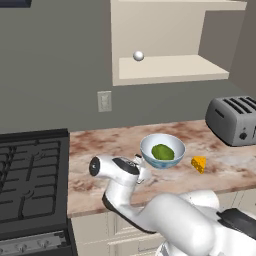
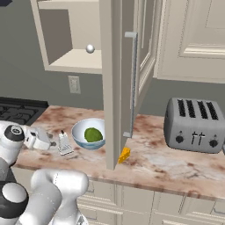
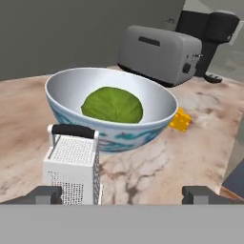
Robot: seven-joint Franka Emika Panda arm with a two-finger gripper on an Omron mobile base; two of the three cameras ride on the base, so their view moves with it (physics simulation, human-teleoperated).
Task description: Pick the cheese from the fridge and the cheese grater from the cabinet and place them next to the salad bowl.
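Observation:
The cheese grater (image 3: 72, 167), grey metal with a dark handle, stands upright on the marble counter (image 1: 100, 145) just in front of the salad bowl (image 3: 112, 107). The bowl is white with a blue pattern and a green leafy lump inside. My gripper (image 3: 122, 195) is open, and the grater stands free just beyond its left fingertip (image 3: 44, 194). The cheese (image 3: 180, 120), an orange wedge, lies on the counter to the right of the bowl. From the right base, the grater (image 2: 65, 143) is left of the bowl (image 2: 90, 133), with the cheese (image 2: 125, 154) to the right. The fridge is out of view.
A grey toaster (image 2: 195, 125) stands at the right, with a dark coffee machine (image 3: 209, 38) beyond it. The black stove (image 1: 30, 180) lies to the left. The cabinet (image 1: 170, 70) above holds a small white ball (image 1: 138, 56). An open cabinet door (image 2: 118, 83) hangs over the counter.

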